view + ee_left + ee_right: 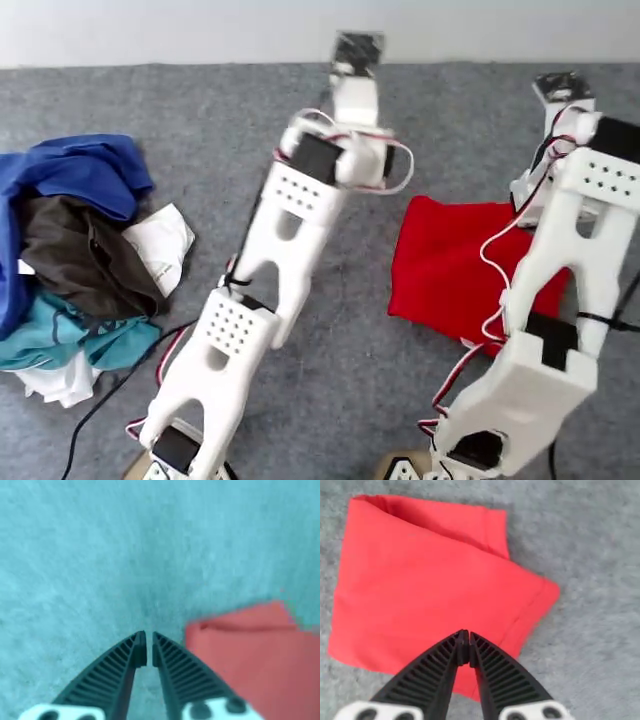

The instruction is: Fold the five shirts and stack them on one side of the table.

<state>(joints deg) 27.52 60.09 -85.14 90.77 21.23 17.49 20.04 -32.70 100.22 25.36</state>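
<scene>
A folded red shirt lies flat on the grey table, right of the middle. My right gripper hangs shut over the near part of the red shirt, with nothing between its fingers. Beside the red shirt's edge my left gripper is also shut, above bare table. At the table's left side sits a loose pile: a blue shirt, a dark shirt, a teal shirt and a white shirt.
The two white arms stretch from the near edge toward the back. A black cable trails across the table near the pile. Bare grey table lies between the pile and the red shirt.
</scene>
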